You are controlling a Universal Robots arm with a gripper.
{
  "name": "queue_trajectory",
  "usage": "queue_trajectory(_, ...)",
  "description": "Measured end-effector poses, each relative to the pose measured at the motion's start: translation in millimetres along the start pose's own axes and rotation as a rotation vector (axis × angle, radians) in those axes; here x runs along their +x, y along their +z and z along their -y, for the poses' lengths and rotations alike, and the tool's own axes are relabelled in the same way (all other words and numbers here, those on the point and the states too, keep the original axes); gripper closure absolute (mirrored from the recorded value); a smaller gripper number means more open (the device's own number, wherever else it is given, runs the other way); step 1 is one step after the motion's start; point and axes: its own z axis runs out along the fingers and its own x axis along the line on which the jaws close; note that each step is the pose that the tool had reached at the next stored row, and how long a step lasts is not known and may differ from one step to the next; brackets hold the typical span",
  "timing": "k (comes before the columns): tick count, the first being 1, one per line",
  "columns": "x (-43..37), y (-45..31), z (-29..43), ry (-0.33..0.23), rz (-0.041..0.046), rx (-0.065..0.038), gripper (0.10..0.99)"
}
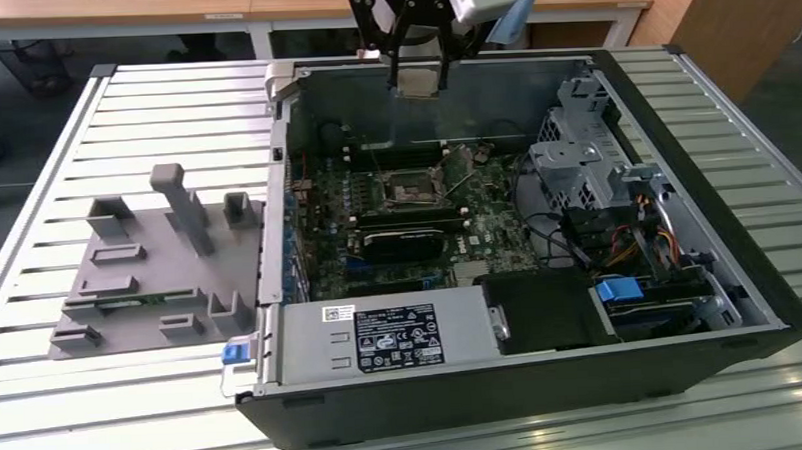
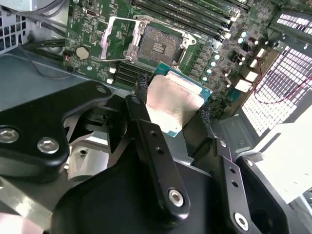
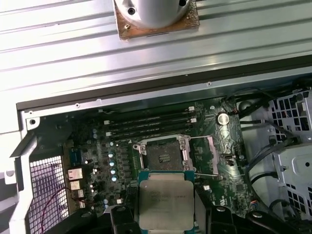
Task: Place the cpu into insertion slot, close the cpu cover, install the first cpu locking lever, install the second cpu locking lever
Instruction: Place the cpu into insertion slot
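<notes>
My gripper (image 1: 419,82) hangs high over the back wall of the open computer case, shut on the cpu (image 2: 171,103), a flat square chip with a dull silver top and green edge. In both wrist views the black fingers (image 2: 146,136) clamp the cpu (image 3: 165,199) by two opposite edges. Well below it lies the insertion slot (image 3: 164,157), a square black socket on the motherboard, bare inside. The slot also shows in the second wrist view (image 2: 157,46) and the exterior view (image 1: 410,190). The cpu cover (image 3: 201,156), a thin silver frame, stands swung open beside the socket, with thin lever wires (image 2: 111,38) raised.
Black memory sticks (image 3: 146,127) lie next to the socket. A metal drive cage (image 1: 589,163) with cables fills the case at the exterior view's right. The power supply (image 1: 378,336) sits at the front. A grey parts fixture (image 1: 149,264) lies on the slatted table (image 1: 60,397).
</notes>
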Motion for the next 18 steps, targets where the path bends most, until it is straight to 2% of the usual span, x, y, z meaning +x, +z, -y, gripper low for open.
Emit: queue_trajectory(18,0.4,0.9,-2.2,0.145,0.0156,0.014,0.545)
